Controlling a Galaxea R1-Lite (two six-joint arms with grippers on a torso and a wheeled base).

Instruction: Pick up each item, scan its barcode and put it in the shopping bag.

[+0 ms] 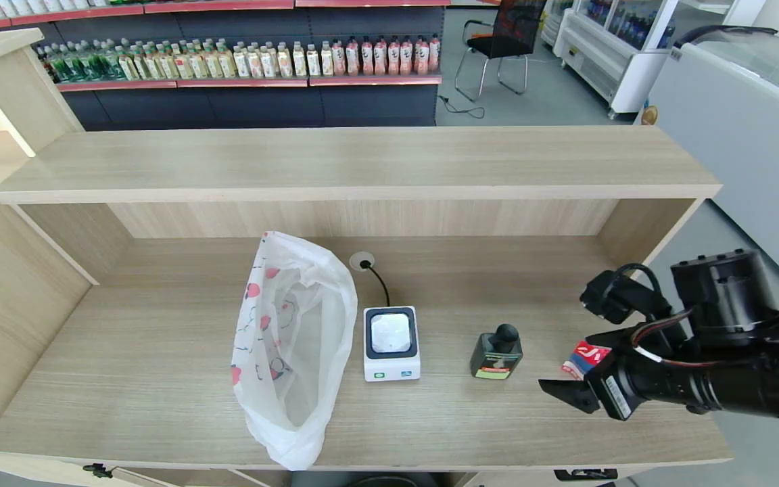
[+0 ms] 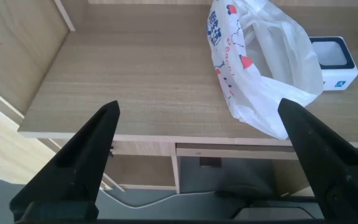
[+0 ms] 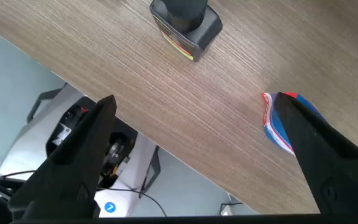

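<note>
The right gripper (image 1: 575, 368) sat nearest the camera, low over the right end of the wooden counter (image 1: 159, 379). Its fingers were spread wide and held nothing. One finger overlapped a red, white and blue packet (image 1: 582, 357) lying flat beneath it. They did not touch. The left gripper (image 2: 199, 106) hovered short of the counter's front edge at the left end, also wide open and empty.

A white plastic shopping bag (image 1: 295, 338) with red prints lay slumped left of centre, its mouth open. Whether anything was inside could not be told. Just to its right stood a white barcode scanner (image 1: 391, 341) with a black cable. A small dark bottle (image 1: 497, 352) with a black cap stood between the scanner and the packet.

Behind the counter were shop shelves (image 1: 241, 61) of drink bottles, a black chair (image 1: 498, 47) and white freezers (image 1: 734, 115).
</note>
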